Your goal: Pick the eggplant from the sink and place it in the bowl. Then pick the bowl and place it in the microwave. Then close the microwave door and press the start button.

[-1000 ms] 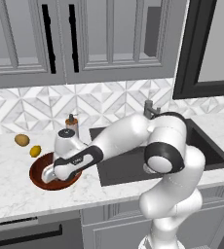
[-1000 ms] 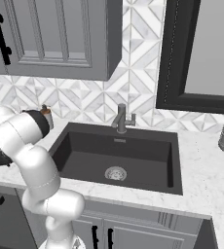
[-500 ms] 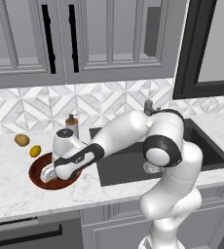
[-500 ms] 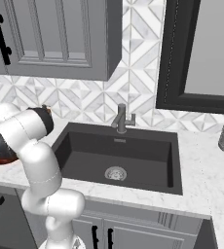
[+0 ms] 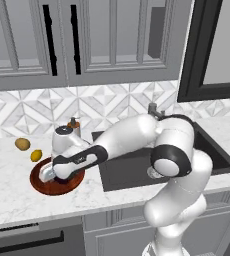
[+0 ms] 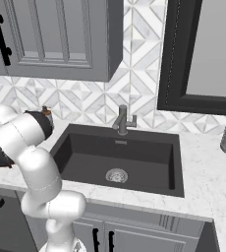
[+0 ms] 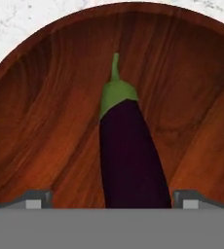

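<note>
One eggplant (image 7: pixel 131 151) lies in the bowl (image 7: pixel 46 126), gripper (image 7: pixel 113 198) seemingly spread wide

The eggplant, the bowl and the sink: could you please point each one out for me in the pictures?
eggplant (image 7: pixel 131 155): hand view, middle of its dark purple body.
bowl (image 7: pixel 46 112): hand view, bare wood of the inner wall beside the eggplant.
sink (image 6: pixel 134 160): right base view, dark back wall of the basin above the drain.
</note>
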You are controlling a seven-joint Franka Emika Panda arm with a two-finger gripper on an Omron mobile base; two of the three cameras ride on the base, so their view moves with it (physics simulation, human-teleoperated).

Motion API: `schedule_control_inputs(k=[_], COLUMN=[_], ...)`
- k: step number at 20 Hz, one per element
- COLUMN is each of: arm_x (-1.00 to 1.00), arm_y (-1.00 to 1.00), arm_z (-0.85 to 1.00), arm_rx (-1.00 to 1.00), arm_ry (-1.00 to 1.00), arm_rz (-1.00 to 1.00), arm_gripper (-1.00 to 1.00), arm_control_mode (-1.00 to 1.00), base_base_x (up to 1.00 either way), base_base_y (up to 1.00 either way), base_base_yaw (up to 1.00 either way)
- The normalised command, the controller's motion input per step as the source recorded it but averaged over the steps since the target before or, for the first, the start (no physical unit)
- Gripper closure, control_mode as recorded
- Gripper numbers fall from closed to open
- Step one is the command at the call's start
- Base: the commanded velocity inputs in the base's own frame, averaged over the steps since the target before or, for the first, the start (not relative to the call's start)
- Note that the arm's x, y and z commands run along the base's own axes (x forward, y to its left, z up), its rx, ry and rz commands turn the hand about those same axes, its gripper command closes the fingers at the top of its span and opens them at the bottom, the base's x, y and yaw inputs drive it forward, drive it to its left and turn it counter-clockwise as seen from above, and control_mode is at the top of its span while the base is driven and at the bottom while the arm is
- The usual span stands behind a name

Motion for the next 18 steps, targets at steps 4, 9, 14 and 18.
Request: schedule_control_inputs(k=[4, 9, 14, 18], arm_x=[-0.11, -0.07, 0.0, 0.03], arm_y=[-0.38, -0.66, -0.62, -0.28], arm_z=[0.51, 0.39, 0.08, 0.0], arm_rx=[0.06, 0.11, 0.13, 0.05], arm_ry=[0.0, 0.0, 0.09, 0.13], arm_rz=[-0.02, 0.0, -0.01, -0.04], arm_gripper=[-1.0, -1.0, -1.0, -1.0], arm_control_mode=[-1.0, -1.0, -1.0, -1.0], base_base_x=[0.0, 0.0, 0.0, 0.0], base_base_y=[0.0, 0.0, 0.0, 0.0], base_base_yaw=[0.0, 0.0, 0.0, 0.0])
